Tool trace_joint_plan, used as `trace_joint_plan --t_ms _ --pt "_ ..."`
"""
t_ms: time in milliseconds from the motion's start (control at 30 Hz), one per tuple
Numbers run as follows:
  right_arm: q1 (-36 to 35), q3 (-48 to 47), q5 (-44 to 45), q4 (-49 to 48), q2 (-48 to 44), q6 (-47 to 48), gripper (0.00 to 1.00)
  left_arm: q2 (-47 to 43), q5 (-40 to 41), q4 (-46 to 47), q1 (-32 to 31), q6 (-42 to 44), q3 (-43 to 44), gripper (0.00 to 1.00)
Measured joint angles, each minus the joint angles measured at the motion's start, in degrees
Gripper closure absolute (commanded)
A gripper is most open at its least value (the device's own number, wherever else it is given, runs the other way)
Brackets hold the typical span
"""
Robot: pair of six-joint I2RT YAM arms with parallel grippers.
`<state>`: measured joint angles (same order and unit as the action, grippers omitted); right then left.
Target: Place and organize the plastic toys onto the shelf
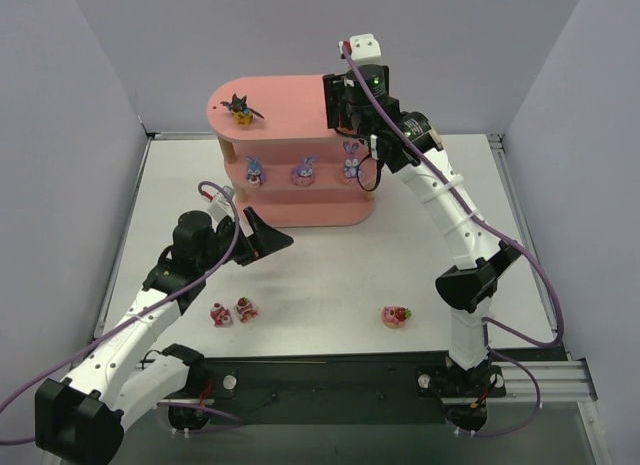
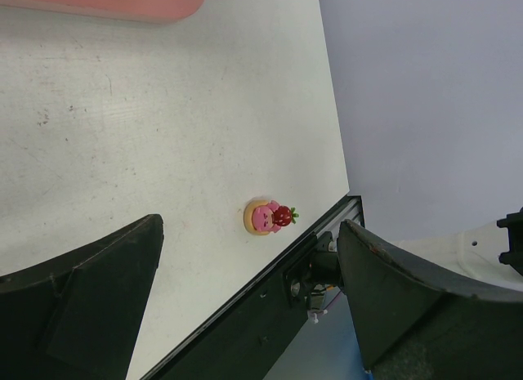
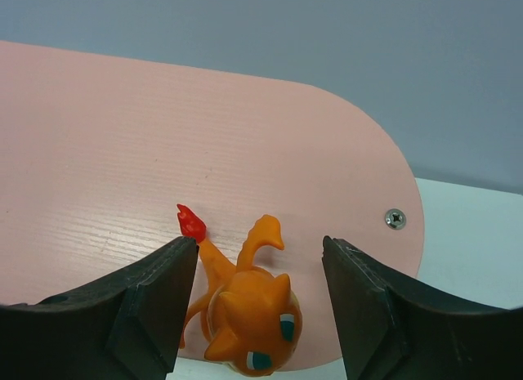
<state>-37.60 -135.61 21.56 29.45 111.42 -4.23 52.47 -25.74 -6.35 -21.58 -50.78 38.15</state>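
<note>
- Our left tool hovers over the white tabletop, in front of the left half of the shelf. Its jaws are spread wide and grip nothing.
- Nearer the arm bases, the first red-and-white toy and the second red-and-white toy sit just beside each other on the tabletop.
- The black bat-like toy stands at the left end of the shelf's top board.
- On the middle board we see three in a row, spaced apart: the left bunny, the middle bunny and the right bunny.
- Our right tool is at the right end of the top board. The orange toy stands on that board close to its edge, between the fingers. We see a gap on each side, so the jaws are parted and hold nothing.
- The third red-and-white toy lies alone on the tabletop near its front edge, well apart from the pair.
</note>
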Motion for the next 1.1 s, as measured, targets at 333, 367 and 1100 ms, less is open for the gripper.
trace_joint_plan --t_ms 333,367,1100 --pt "0.0 0.0 -0.8 -0.7 0.0 0.0 0.29 -0.4 0.0 -0.1 0.2 0.0 0.0 0.03" --pt "0.0 0.0 -1.0 -0.7 0.0 0.0 0.29 -0.4 0.0 -0.1 0.3 0.0 0.0 0.03" --pt "4.7 10.5 -18.0 -3.7 -13.1 -0.2 0.27 -0.7 -0.1 -0.3 0.6 0.0 0.0 0.03"
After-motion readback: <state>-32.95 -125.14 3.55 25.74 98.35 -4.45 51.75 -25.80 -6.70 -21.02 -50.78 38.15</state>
